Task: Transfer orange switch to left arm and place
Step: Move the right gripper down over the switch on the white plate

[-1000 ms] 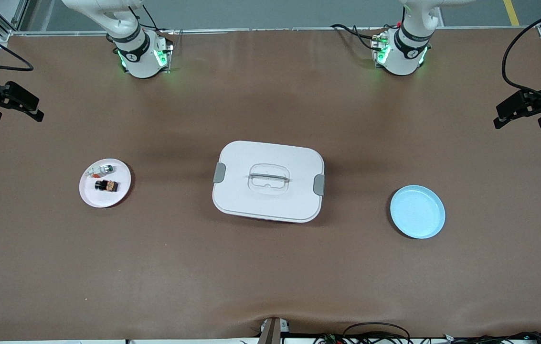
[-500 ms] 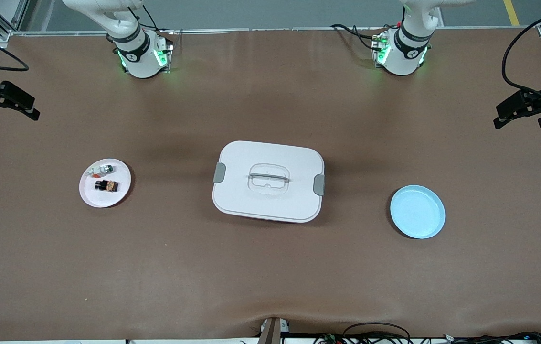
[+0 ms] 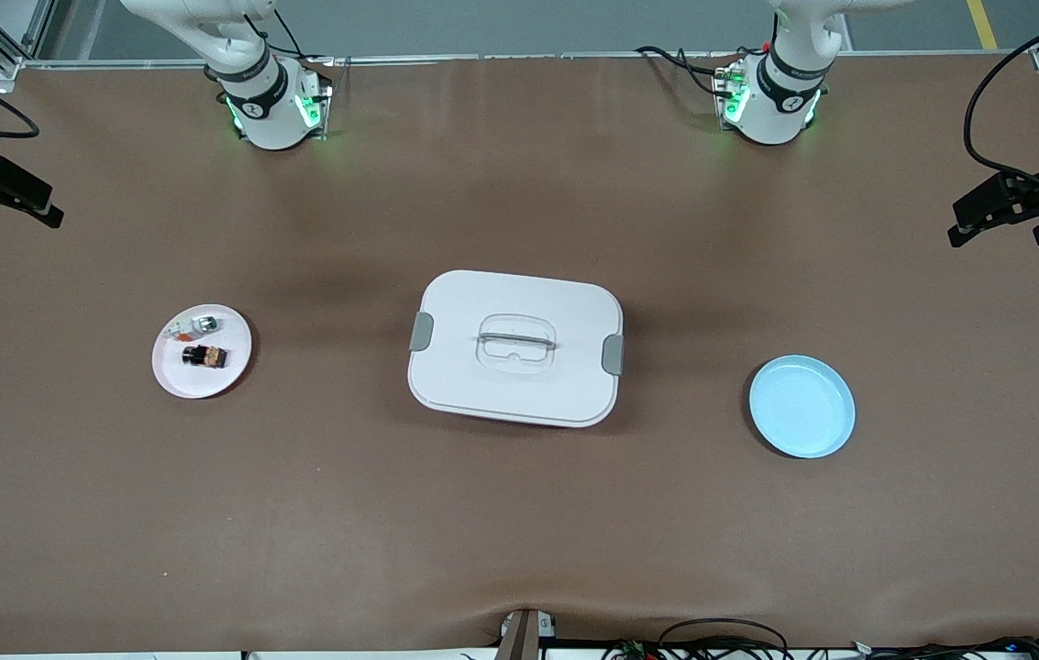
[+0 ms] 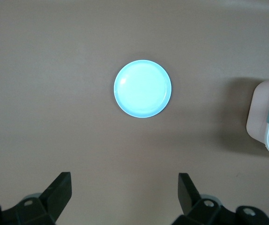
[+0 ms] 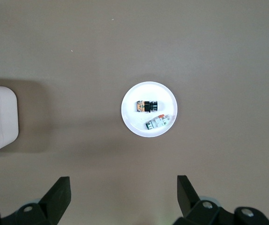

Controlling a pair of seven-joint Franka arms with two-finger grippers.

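The orange switch (image 3: pixel 204 356), a tiny black cylinder with an orange band, lies on a small white plate (image 3: pixel 184 380) toward the right arm's end of the table. It also shows in the right wrist view (image 5: pixel 146 106). The white box (image 3: pixel 515 346) sits mid-table with its lid shut. My right gripper (image 3: pixel 10 209) hangs open and empty high over the table's edge at that arm's end, well away from the plate; its wrist view (image 5: pixel 123 183) shows its fingers wide apart. My left gripper (image 3: pixel 1000 231) hangs open and empty over the other end (image 4: pixel 124 182).
A white-and-silver small part (image 3: pixel 198 324) lies on the same white plate, beside the switch. An empty light-blue plate (image 3: pixel 801 406) lies toward the left arm's end, seen in the left wrist view (image 4: pixel 142 88). Cables run along the table's near edge.
My right gripper has drifted a little outward toward the table's end and away from the front camera. The left gripper, the switch and the box have not moved.
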